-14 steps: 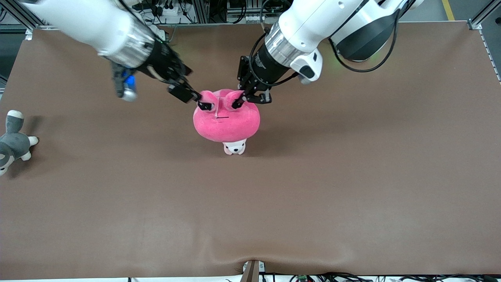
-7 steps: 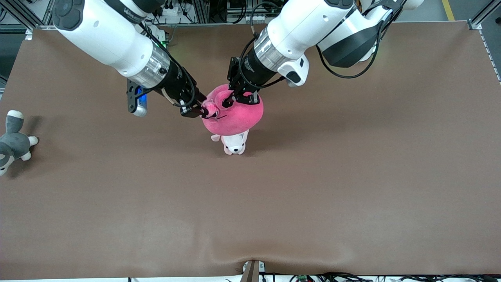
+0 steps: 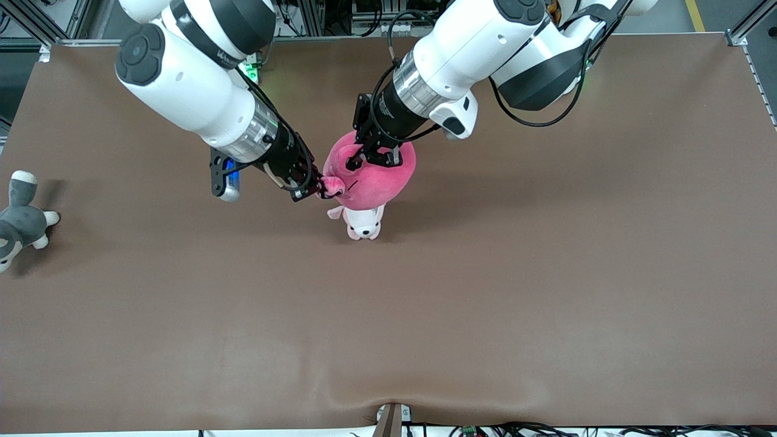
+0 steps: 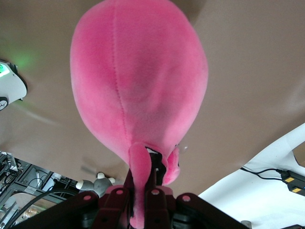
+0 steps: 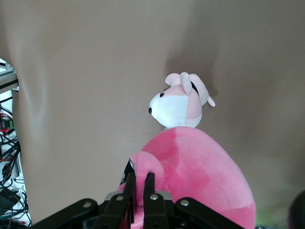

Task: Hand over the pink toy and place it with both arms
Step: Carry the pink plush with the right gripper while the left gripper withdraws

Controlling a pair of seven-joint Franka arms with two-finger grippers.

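From my station: a second ago the right claw [image 3: 320, 189] stood wide at one ear of the pink toy [image 3: 373, 176]; it has since closed and now pinches that ear. The left claw [image 3: 359, 159] stays clamped on the other ear, as the left wrist view confirms [image 4: 143, 191]. The right arm has shifted toward the front camera, and the toy has tilted, face turned toward the right arm's end of the surface [image 3: 546, 273]. It hangs in the air over the puppy plush [image 3: 363, 222].

The toy covers the rear of the puppy in the front view. The grey-and-white plush [image 3: 21, 218] is cut off at the frame edge at the right arm's end. The toy's eyes are mostly hidden; only one dark line shows.
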